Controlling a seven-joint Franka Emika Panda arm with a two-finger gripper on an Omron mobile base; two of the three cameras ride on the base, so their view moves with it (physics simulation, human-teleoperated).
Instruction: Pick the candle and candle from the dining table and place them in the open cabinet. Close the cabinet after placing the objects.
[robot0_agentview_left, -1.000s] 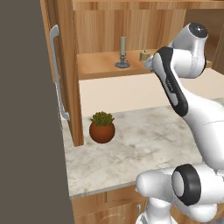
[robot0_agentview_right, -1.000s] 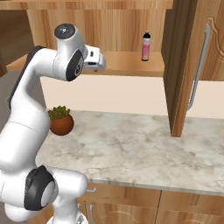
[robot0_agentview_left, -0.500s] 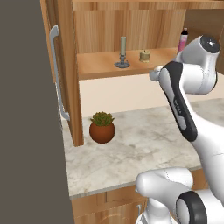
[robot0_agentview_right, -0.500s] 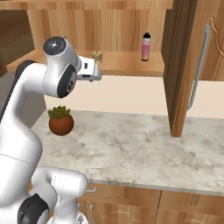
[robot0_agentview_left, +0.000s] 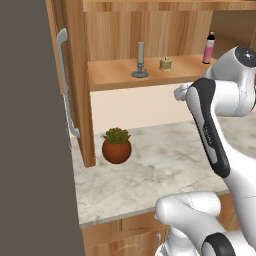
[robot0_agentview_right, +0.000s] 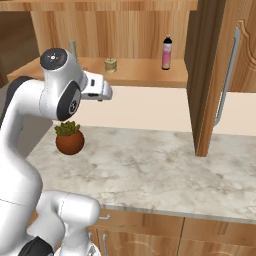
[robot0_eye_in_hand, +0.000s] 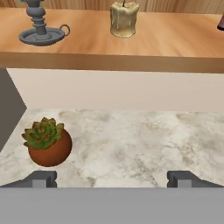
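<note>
The arm is pulling back from the cabinet shelf (robot0_agentview_left: 115, 75), gripper (robot0_eye_in_hand: 112, 177) released and empty; taper candle (robot0_agentview_left: 140, 60) and stubby candle (robot0_agentview_left: 165, 63) are standing near its middle, so closing the doors is remaining.

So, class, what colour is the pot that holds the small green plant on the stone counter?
The pot is reddish-brown, like terracotta; the hand view shows it best.

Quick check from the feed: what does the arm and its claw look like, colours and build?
The arm is glossy white with rounded shells, dark grey joint caps and a dark strip along one link. No cables visible. The claw has two small dark grey, blocky finger tips.
</note>
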